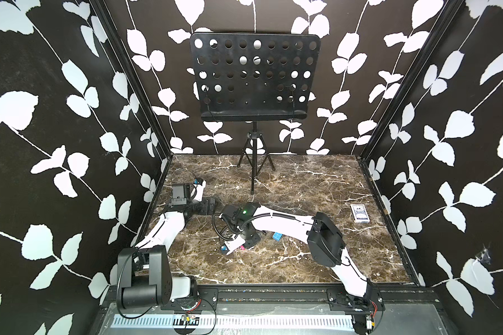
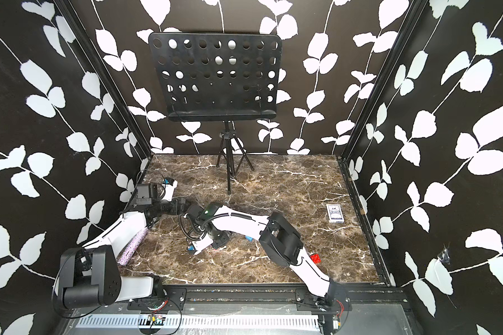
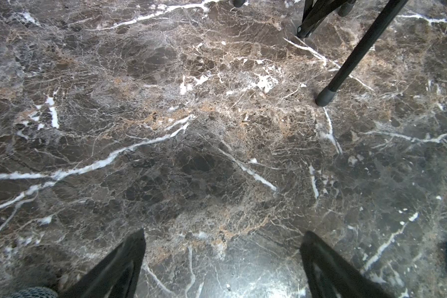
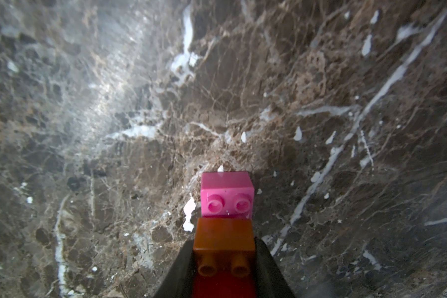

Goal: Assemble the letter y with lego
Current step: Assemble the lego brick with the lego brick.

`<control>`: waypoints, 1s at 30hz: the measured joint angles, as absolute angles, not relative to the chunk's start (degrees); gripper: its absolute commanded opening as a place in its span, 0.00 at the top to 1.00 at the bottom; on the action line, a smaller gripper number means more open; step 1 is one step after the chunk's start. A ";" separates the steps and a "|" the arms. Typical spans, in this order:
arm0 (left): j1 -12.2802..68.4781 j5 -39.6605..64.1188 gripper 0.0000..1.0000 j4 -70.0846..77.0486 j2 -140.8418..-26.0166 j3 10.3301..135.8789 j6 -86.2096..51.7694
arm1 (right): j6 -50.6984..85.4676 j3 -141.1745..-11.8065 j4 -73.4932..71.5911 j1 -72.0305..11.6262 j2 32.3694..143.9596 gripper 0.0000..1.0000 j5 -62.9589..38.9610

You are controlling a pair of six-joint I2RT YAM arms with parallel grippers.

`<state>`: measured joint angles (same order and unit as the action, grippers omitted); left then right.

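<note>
Grasping orange brick [image 4: 225,237] in right pincer [image 4: 223,242], pink brick [image 4: 226,196] touching it beyond tips; holding left pincer [image 3: 223,233] released above surface [image 3: 217,129].

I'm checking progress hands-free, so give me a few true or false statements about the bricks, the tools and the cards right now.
1. The right tool is shut on an orange brick that touches a pink brick. True.
2. The left tool is clamped on a brick. False: it is open and empty above bare table.
3. A blue brick lies loose on the table. True.
4. The card deck sits on the music stand. False: it lies flat on the table.
</note>
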<state>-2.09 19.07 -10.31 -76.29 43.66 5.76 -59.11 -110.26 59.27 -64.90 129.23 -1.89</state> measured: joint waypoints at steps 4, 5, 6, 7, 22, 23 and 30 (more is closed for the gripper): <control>-2.09 19.07 0.04 -10.31 -76.29 43.66 5.74 | -57.71 -113.32 61.78 -64.82 131.28 0.88 -2.07; -2.09 19.07 0.04 -10.31 -76.29 43.66 5.74 | -57.17 -113.82 62.37 -64.77 131.59 0.88 -2.11; -2.09 19.07 0.04 -10.31 -76.29 43.66 5.74 | -56.66 -114.32 63.11 -64.69 131.87 0.89 -2.20; -2.09 19.09 0.04 -10.31 -76.29 43.66 5.72 | -56.21 -114.50 63.61 -64.60 131.96 0.89 -2.24; -2.09 19.46 0.05 -10.13 -76.31 43.66 5.52 | -49.56 -109.84 69.84 -61.78 129.36 0.90 -0.60; -2.09 19.53 0.05 -10.00 -76.31 43.66 5.50 | -48.86 -110.06 70.17 -61.67 129.54 0.90 -0.60; -2.09 19.99 0.05 -9.89 -76.31 43.66 4.95 | -42.48 -115.33 73.65 -61.04 132.94 0.90 -1.30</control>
<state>-2.09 19.99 -9.89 -76.31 43.66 4.95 -42.48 -115.33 73.65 -61.04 132.94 -1.30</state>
